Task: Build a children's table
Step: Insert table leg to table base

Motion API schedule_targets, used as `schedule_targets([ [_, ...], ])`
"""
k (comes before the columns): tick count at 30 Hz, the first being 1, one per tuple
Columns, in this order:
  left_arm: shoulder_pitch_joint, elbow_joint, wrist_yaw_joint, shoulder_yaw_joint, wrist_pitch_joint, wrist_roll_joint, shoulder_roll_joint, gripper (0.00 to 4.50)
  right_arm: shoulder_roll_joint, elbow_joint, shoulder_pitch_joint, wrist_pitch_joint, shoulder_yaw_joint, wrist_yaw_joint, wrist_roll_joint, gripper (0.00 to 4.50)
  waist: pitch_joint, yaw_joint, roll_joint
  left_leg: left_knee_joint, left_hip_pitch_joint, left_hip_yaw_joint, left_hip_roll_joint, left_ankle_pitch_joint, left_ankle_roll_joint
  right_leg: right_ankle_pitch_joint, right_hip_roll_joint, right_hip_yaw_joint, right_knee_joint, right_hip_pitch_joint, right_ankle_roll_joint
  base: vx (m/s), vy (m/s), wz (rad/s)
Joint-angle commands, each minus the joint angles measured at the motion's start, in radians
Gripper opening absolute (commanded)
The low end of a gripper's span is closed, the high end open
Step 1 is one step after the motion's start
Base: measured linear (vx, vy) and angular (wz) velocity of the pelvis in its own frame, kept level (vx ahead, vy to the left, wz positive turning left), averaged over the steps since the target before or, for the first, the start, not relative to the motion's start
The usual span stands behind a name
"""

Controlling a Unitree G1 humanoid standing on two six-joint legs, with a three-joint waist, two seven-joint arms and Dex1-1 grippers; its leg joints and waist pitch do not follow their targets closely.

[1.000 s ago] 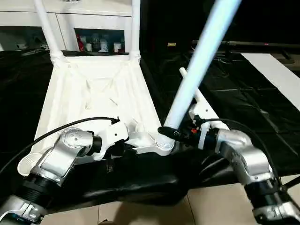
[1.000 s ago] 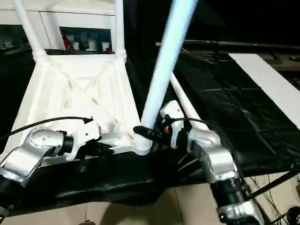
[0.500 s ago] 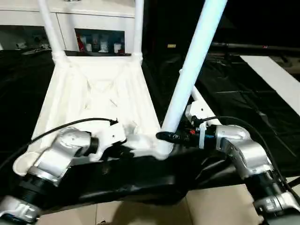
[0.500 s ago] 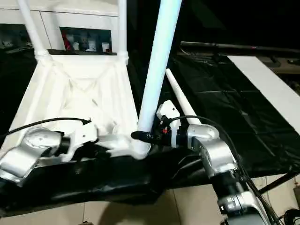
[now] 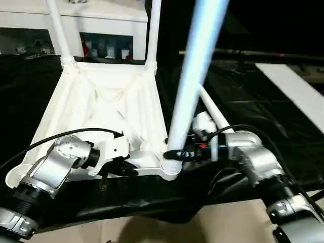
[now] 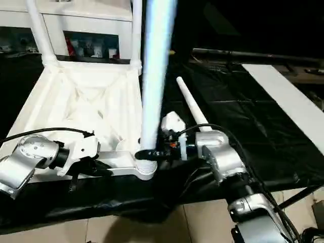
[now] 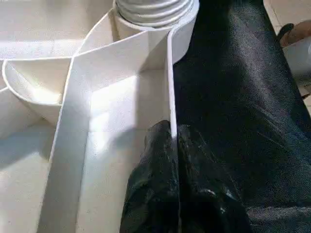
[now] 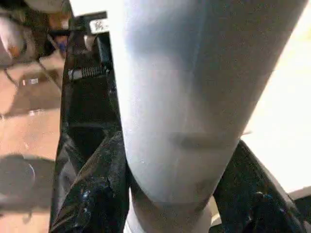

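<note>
Since the earlier frame the leg (image 5: 195,76) held by the right hand (image 5: 178,153) has swung from a lean toward 1 o'clock to nearly upright, its foot still over the near right corner socket (image 5: 171,167). The right hand has its two black fingers (image 8: 92,194) clamped around the leg just above its ribbed lower end, one finger on each side of the tube. The left hand (image 7: 174,160) has its fingers pressed together on the thin near rim of the tabletop (image 5: 109,109), pinching that rim just at 9 o'clock of the same socket. The white tabletop lies upside down, ribbed underside up, on a black sheet (image 5: 253,116). Two more legs already stand upright in its far corners: one (image 5: 59,30) at 11 o'clock and another (image 5: 153,33) at 12 o'clock. A fourth leg (image 6: 190,104) lies loose on the black sheet at 2 o'clock of the right hand, just beside the tabletop's right edge. An open corner socket (image 5: 15,176) shows at the near left, at 9 o'clock of the left hand. Beyond the tabletop, at 12 o'clock, stands a white cabinet (image 5: 106,15) with small items behind its glass. Pale floor (image 5: 223,223) shows at 6 o'clock, below the sheet's edge.
</note>
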Motion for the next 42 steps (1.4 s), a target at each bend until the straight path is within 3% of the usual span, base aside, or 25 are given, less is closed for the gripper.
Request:
schedule_targets([
  [1, -0.033, -0.012, -0.006, -0.010, -0.018, 0.010, 0.005, 0.00, -0.011, 0.108, 0.052, 0.017, 0.102, 0.005, -0.106, 1.85, -0.029, 0.003, 0.028, -0.081, 0.010, -0.008, 0.030, -0.274, -0.024, -0.198, -0.077, 0.045, -0.093, 0.024, -0.192, 0.000, 0.000, 0.00],
  [11, -0.033, 0.003, 0.017, -0.007, -0.029, 0.016, -0.018, 0.00, -0.009, 0.142, 0.055, -0.030, 0.091, 0.003, -0.115, 1.85, -0.026, -0.001, 0.028, -0.085, 0.016, -0.012, 0.030, -0.347, -0.031, -0.268, -0.075, 0.047, -0.100, 0.018, -0.177, 0.000, 0.000, 0.00],
  [14, -0.040, 0.025, 0.021, -0.008, -0.045, 0.020, -0.025, 0.00, -0.002, 0.164, 0.064, -0.042, 0.061, -0.016, -0.098, 1.85, -0.022, -0.001, 0.029, -0.088, 0.022, -0.014, 0.030, -0.395, -0.033, -0.343, -0.078, 0.048, -0.109, 0.014, -0.165, 0.000, 0.000, 0.00],
  [18, -0.041, 0.027, 0.044, -0.004, -0.041, 0.025, -0.027, 0.00, 0.048, 0.197, 0.035, 0.024, -0.068, -0.122, 0.003, 1.85, -0.022, -0.003, 0.033, -0.092, 0.023, -0.019, 0.031, -0.424, -0.040, -0.363, -0.079, 0.049, -0.111, 0.010, -0.171, 0.000, 0.000, 0.00],
  [19, -0.043, 0.031, 0.095, 0.008, -0.014, 0.038, -0.036, 0.00, 0.069, 0.205, 0.011, 0.057, -0.145, -0.181, 0.068, 1.85, -0.025, -0.002, 0.041, -0.092, 0.023, -0.020, 0.031, -0.425, -0.045, -0.356, -0.079, 0.049, -0.108, 0.013, -0.171, 0.000, 0.000, 0.00],
  [20, -0.046, 0.037, 0.144, 0.020, 0.009, 0.050, -0.047, 0.00, 0.079, 0.198, -0.002, 0.081, -0.193, -0.209, 0.111, 1.85, -0.023, -0.005, 0.038, -0.093, 0.024, -0.019, 0.032, -0.428, -0.047, -0.359, -0.078, 0.048, -0.110, 0.010, -0.173, 0.000, 0.000, 0.00],
  [22, -0.047, 0.041, 0.176, 0.028, 0.023, 0.058, -0.055, 0.00, 0.083, 0.192, -0.008, 0.095, -0.221, -0.225, 0.138, 1.85, -0.025, -0.001, 0.039, -0.088, 0.026, -0.016, 0.031, -0.408, -0.045, -0.339, -0.078, 0.048, -0.109, 0.012, -0.181, 0.000, 0.000, 0.00],
  [23, -0.047, 0.049, 0.239, 0.048, 0.057, 0.061, -0.084, 0.00, 0.090, 0.156, -0.017, 0.113, -0.277, -0.260, 0.192, 1.84, -0.024, 0.000, 0.050, -0.090, 0.023, -0.017, 0.030, -0.397, -0.045, -0.333, -0.080, 0.049, -0.109, 0.014, -0.182, 0.000, 0.000, 0.00],
  [24, -0.045, 0.053, 0.276, 0.055, 0.082, 0.067, -0.102, 0.00, 0.095, 0.119, -0.024, 0.124, -0.321, -0.291, 0.237, 1.84, -0.025, -0.007, 0.047, -0.091, 0.014, -0.015, 0.030, -0.364, -0.046, -0.290, -0.077, 0.048, -0.105, 0.024, -0.185, 0.000, 0.000, 0.00],
  [25, -0.047, 0.064, 0.304, 0.056, 0.094, 0.079, -0.114, 0.00, 0.098, 0.084, -0.031, 0.128, -0.354, -0.322, 0.267, 1.84, -0.033, -0.001, 0.049, -0.086, 0.015, -0.013, 0.029, -0.315, -0.040, -0.231, -0.077, 0.047, -0.100, 0.029, -0.190, 0.000, 0.000, 0.00],
  [26, -0.047, 0.064, 0.304, 0.056, 0.094, 0.079, -0.114, 0.00, 0.098, 0.084, -0.031, 0.128, -0.354, -0.322, 0.267, 1.84, -0.036, -0.002, 0.044, -0.082, 0.011, -0.010, 0.028, -0.276, -0.031, -0.188, -0.077, 0.048, -0.097, 0.032, -0.194, 0.000, 0.000, 0.00],
  [27, -0.051, 0.081, 0.328, 0.053, 0.094, 0.093, -0.124, 0.00, 0.101, 0.051, -0.035, 0.129, -0.379, -0.350, 0.283, 1.84, -0.043, 0.002, 0.045, -0.072, 0.000, -0.006, 0.022, -0.169, -0.010, -0.076, -0.073, 0.047, -0.084, 0.040, -0.201, 0.000, 0.000, 0.00],
  [28, -0.059, 0.105, 0.352, 0.048, 0.083, 0.108, -0.132, 0.00, 0.101, 0.021, -0.038, 0.126, -0.398, -0.372, 0.282, 1.84, -0.041, -0.003, 0.051, -0.070, -0.014, -0.005, 0.018, -0.097, 0.003, 0.013, -0.069, 0.044, -0.078, 0.043, -0.203, 0.000, 0.000, 0.00],
  [29, -0.062, 0.115, 0.359, 0.047, 0.075, 0.113, -0.134, 0.00, 0.101, 0.013, -0.037, 0.122, -0.400, -0.378, 0.277, 1.84, -0.041, -0.002, 0.056, -0.068, -0.014, -0.005, 0.016, -0.081, 0.004, 0.035, -0.068, 0.043, -0.078, 0.043, -0.201, 0.000, 0.000, 0.00],
  [30, -0.070, 0.129, 0.373, 0.044, 0.059, 0.119, -0.139, 0.00, 0.095, -0.006, -0.027, 0.107, -0.387, -0.408, 0.235, 1.84, -0.042, -0.004, 0.053, -0.064, -0.011, -0.002, 0.013, -0.068, 0.010, 0.073, -0.065, 0.044, -0.077, 0.044, -0.201, 0.000, 0.000, 0.00],
  [33, -0.082, 0.140, 0.386, 0.050, 0.043, 0.112, -0.152, 0.00, 0.090, -0.031, -0.010, 0.088, -0.363, -0.448, 0.177, 1.84, -0.043, -0.003, 0.058, -0.061, -0.009, 0.000, 0.010, -0.037, 0.015, 0.137, -0.062, 0.044, -0.075, 0.047, -0.206, 0.000, 0.000, 0.00],
  [39, -0.078, 0.127, 0.450, 0.111, -0.071, 0.058, -0.202, 0.00, 0.119, -0.158, 0.034, 0.142, -0.362, -0.639, 0.134, 1.84, -0.042, 0.001, 0.067, -0.064, -0.002, 0.000, 0.014, -0.049, 0.011, 0.142, -0.061, 0.044, -0.073, 0.047, -0.220, 0.000, 0.000, 0.00],
  [42, -0.073, 0.108, 0.530, 0.173, -0.040, 0.029, -0.232, 0.00, 0.142, -0.227, 0.069, 0.148, -0.353, -0.718, 0.096, 1.84, -0.037, 0.001, 0.067, -0.065, -0.003, 0.003, 0.013, -0.069, 0.004, 0.090, -0.062, 0.044, -0.077, 0.047, -0.210, 0.000, 0.000, 0.00],
])
